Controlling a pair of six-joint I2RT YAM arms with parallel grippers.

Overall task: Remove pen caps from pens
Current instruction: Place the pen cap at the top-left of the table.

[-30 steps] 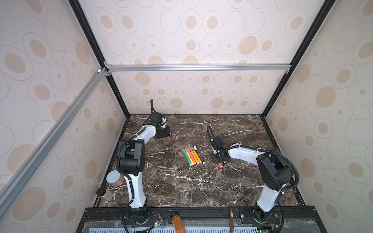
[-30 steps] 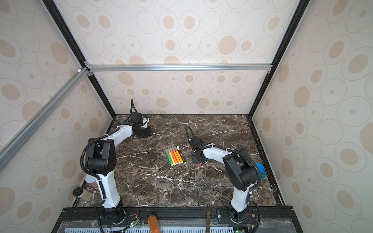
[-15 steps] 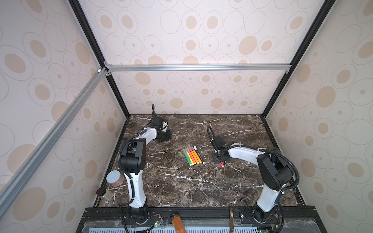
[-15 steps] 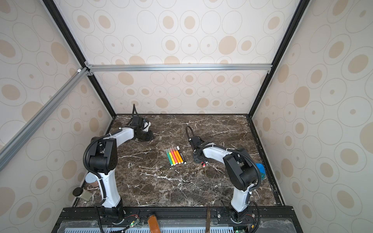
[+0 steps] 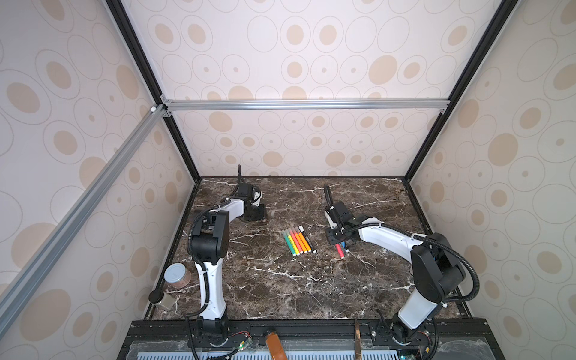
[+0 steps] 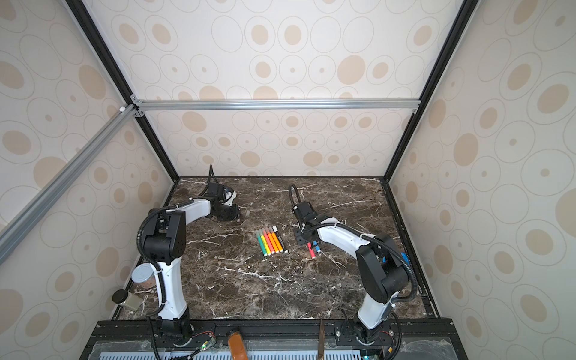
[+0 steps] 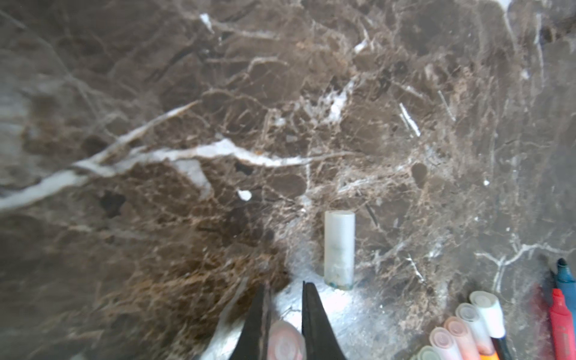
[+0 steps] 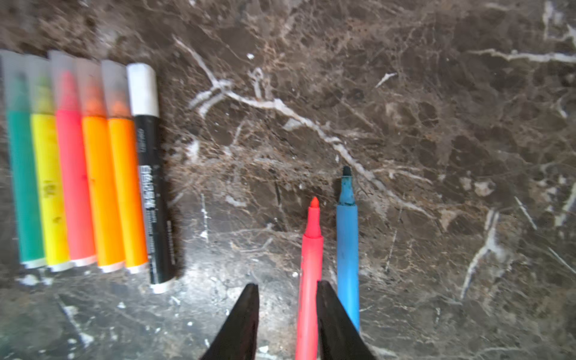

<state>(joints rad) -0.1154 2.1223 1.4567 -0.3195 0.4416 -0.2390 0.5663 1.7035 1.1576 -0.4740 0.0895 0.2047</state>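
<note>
My left gripper (image 7: pixel 285 284) is shut on a translucent pinkish pen cap (image 7: pixel 285 341), low over the back left of the table (image 5: pixel 263 215). Another pen cap (image 7: pixel 339 249) lies loose just ahead of it (image 5: pixel 272 213). Several capped pens (image 5: pixel 297 240) lie in a row mid-table: green, yellow, pink, two orange, and a black one with a white cap (image 8: pixel 141 90). My right gripper (image 8: pixel 287 283) is open over an uncapped red pen (image 8: pixel 310 265), which lies on the table below the jaws. Beside the red one lies an uncapped blue pen (image 8: pixel 347 249).
A grey-lidded jar (image 5: pixel 177 276) and a small black-capped bottle (image 5: pixel 159 299) stand on the table at its left edge. An orange-brown object (image 5: pixel 274 343) sits on the front rail. Patterned walls close in the marble table (image 5: pixel 280 286) on three sides.
My left gripper has moved down toward the table, keeping its cap. The right arm stays over the red pen.
</note>
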